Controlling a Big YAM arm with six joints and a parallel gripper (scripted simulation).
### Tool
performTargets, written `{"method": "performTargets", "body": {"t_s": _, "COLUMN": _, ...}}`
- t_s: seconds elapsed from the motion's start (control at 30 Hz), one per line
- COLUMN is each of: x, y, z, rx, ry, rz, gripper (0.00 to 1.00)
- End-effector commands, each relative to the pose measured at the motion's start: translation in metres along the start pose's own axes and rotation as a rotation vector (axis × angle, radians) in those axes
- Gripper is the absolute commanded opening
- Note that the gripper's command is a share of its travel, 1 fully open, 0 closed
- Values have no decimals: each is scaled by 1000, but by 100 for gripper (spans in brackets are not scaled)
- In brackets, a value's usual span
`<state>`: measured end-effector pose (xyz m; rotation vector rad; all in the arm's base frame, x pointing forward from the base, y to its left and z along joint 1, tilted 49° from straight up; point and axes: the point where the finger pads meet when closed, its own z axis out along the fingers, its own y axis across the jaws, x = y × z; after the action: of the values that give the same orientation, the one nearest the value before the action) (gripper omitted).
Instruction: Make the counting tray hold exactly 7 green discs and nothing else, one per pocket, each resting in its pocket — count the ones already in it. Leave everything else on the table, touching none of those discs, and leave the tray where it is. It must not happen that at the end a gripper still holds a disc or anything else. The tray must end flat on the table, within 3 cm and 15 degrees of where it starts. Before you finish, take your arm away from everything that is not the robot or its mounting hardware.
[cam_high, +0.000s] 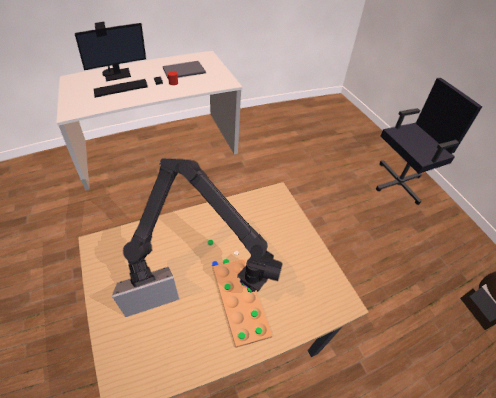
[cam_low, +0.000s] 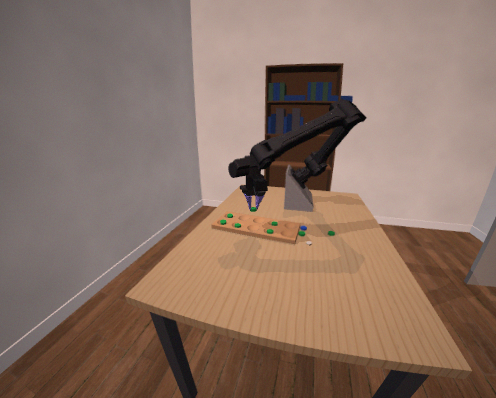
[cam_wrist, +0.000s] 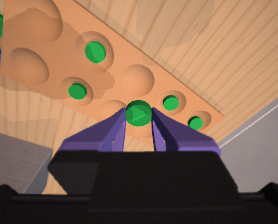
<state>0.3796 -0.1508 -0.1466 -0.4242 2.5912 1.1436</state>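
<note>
The orange tray (cam_high: 228, 320) (cam_low: 265, 236) (cam_wrist: 220, 116) lies flat, with two rows of pockets. Single green discs rest in several pockets, including one disc (cam_high: 254, 313) (cam_low: 237, 225) (cam_wrist: 171, 102); other pockets are empty. My gripper (cam_high: 248, 287) (cam_low: 253, 206) (cam_wrist: 138, 112) is above the tray's middle, shut on a green disc (cam_high: 250, 290) (cam_low: 253, 209) (cam_wrist: 138, 113) held clear of the tray. In the top view the gripper hides part of the tray. A green disc (cam_high: 226, 261) (cam_low: 302, 233) lies on the table close to the tray's end; another green disc (cam_high: 210, 242) (cam_low: 331, 233) lies farther out.
A blue disc (cam_high: 215, 263) (cam_low: 303, 228) lies beside the tray's end corner, near the close green disc. A small white piece (cam_high: 236, 253) (cam_low: 309, 243) lies on the table off the same end. The grey arm mount (cam_high: 147, 297) (cam_low: 298, 197) stands across from the tray.
</note>
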Motion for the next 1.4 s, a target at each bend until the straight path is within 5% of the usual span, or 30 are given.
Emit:
{"method": "performTargets", "body": {"t_s": 0.0, "x": 0, "y": 1, "z": 29, "rx": -6, "ry": 9, "rz": -12, "gripper": 0}}
{"method": "performTargets", "body": {"t_s": 0.27, "x": -3, "y": -1, "z": 79, "rx": -1, "ry": 6, "rz": -17, "gripper": 0}}
{"method": "performTargets", "body": {"t_s": 0.47, "x": -14, "y": -13, "z": 56, "rx": 44, "ry": -36, "rz": -25, "gripper": 0}}
{"method": "performTargets", "body": {"t_s": 0.6, "x": -3, "y": 0, "z": 87, "rx": 0, "ry": 7, "rz": -18, "gripper": 0}}
{"method": "performTargets", "body": {"t_s": 1.37, "x": 1, "y": -3, "z": 92, "rx": 0, "ry": 2, "rz": -7, "gripper": 0}}
